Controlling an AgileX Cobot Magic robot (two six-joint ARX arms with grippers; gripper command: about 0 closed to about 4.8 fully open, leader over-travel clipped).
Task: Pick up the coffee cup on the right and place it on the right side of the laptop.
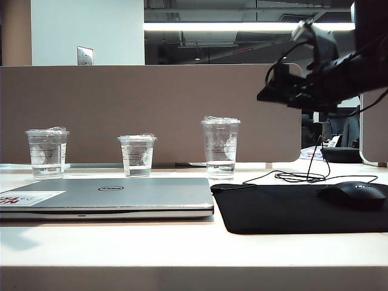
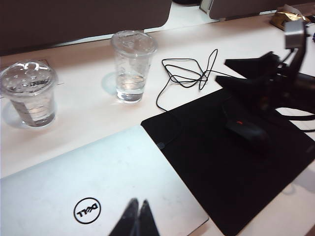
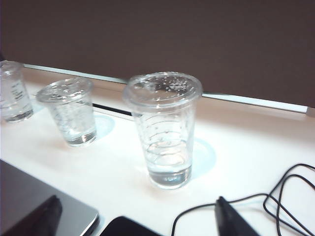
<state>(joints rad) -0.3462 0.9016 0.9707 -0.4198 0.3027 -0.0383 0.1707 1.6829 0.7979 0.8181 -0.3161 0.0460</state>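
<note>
White tabletop fills most of what we see. On it lies the closed silver laptop, with the black mouse pad just beside it carrying a mouse. Behind their seam stands the coffee cup, upright, untouched. We see the right gripper raised near the cup, jaws released; the left gripper hovers over the laptop lid, fingers pressed together.
</note>
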